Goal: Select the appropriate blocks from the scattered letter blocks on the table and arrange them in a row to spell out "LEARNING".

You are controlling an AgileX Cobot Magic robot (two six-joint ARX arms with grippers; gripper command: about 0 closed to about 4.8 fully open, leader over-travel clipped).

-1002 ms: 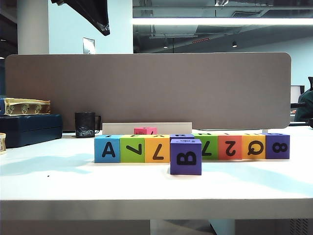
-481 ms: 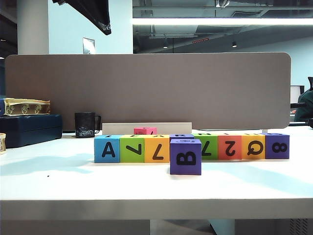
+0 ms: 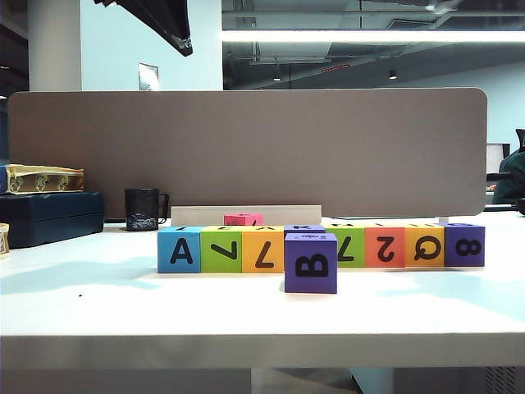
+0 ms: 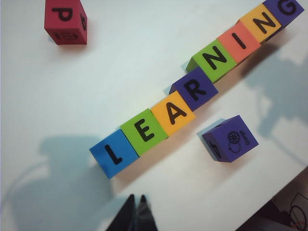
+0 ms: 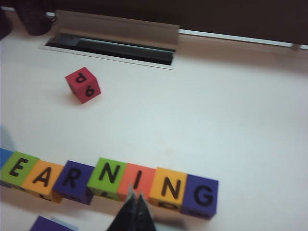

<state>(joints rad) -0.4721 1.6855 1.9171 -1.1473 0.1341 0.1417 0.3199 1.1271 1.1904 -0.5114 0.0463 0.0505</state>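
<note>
Eight letter blocks (image 4: 173, 112) stand in a row on the white table (image 3: 246, 320). In the left wrist view the row reads L, E, A, R, N, I, N, G, from the blue L (image 4: 113, 153) to the purple G (image 4: 288, 7). In the exterior view the same row (image 3: 320, 246) shows other faces. A loose purple block (image 3: 311, 263) sits just in front of it. A red-pink P block (image 5: 83, 84) lies apart behind. My left gripper (image 4: 136, 197) hangs shut and empty above the table near the L end. My right gripper (image 5: 135, 195) is shut and empty, over the orange I block (image 5: 138, 180).
A black mug (image 3: 142, 209) and a dark blue box (image 3: 49, 215) stand at the back left, before the grey-brown partition board (image 3: 246, 148). A cable slot with a raised flap (image 5: 113, 48) lies in the table behind the red-pink block. A dark arm part (image 3: 160, 20) hangs at the top left.
The blocks have not moved. The dark arm part at the top left of the exterior view has shifted slightly to the right.
</note>
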